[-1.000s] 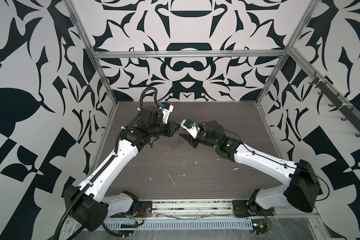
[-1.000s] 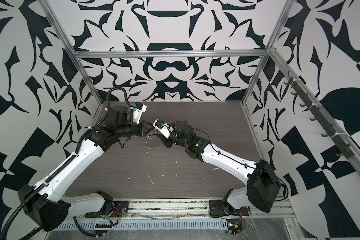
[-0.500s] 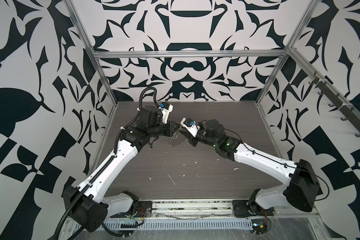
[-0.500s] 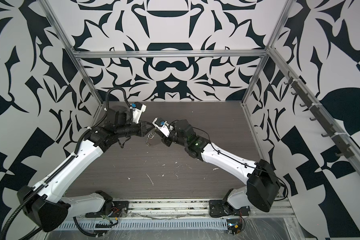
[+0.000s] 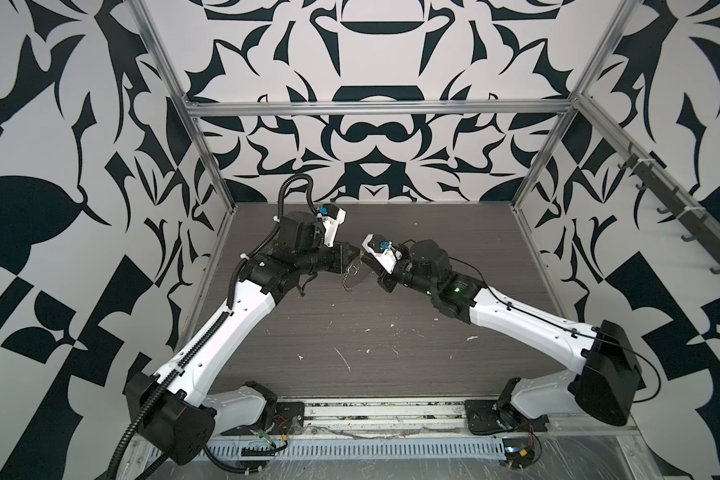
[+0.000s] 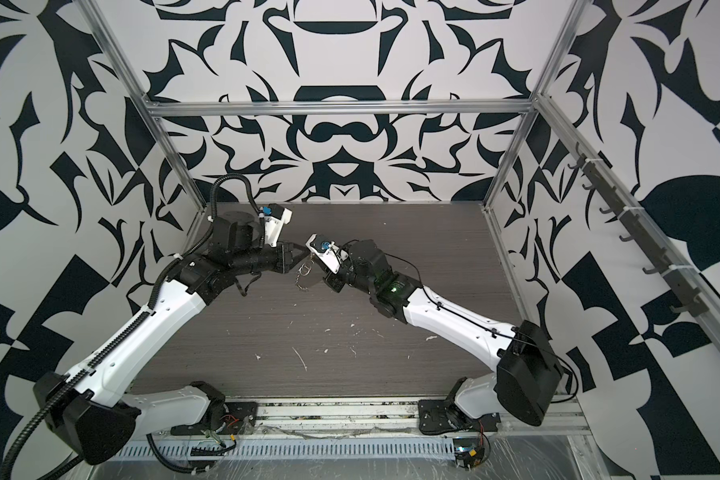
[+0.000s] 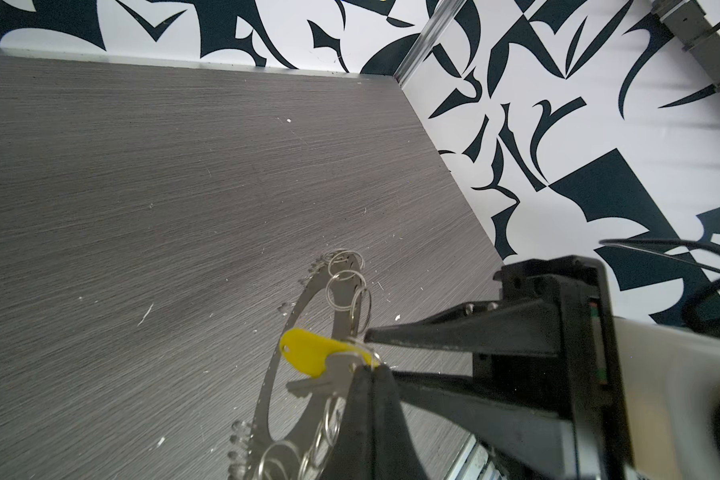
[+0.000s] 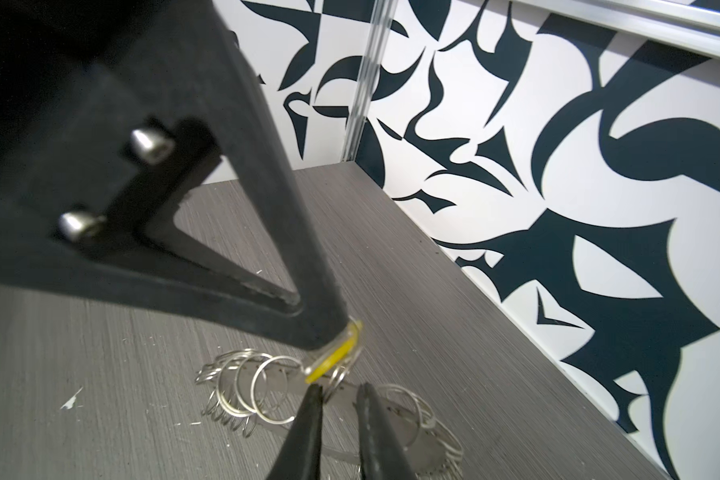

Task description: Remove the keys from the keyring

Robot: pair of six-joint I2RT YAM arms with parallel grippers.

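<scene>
The key [image 7: 312, 351], with a yellow head and short silver blade, is pinched at its head by my left gripper [image 7: 368, 365], which is shut on it. From the key hangs the keyring [image 7: 275, 374], a flat grey disc held tilted above the table, its rim hung with several wire split rings. In the right wrist view the key [image 8: 335, 353] shows edge-on. Just below it, my right gripper [image 8: 339, 386] has its jaws a narrow gap apart, with one wire ring between the tips. In both top views the grippers [image 5: 356, 254] meet mid-table over the keyring [image 6: 304, 276].
The dark wood-grain table [image 5: 391, 353] carries scattered white scraps [image 5: 344, 359]. Patterned walls and aluminium posts [image 5: 208, 166] close it in on three sides. A rail of hooks [image 5: 682, 224] runs along the right wall. Both arm bases sit at the front edge.
My right gripper's jaws have narrowed around the wire ring. It has risen slightly while my left gripper has stayed still, with the keyring between them.
</scene>
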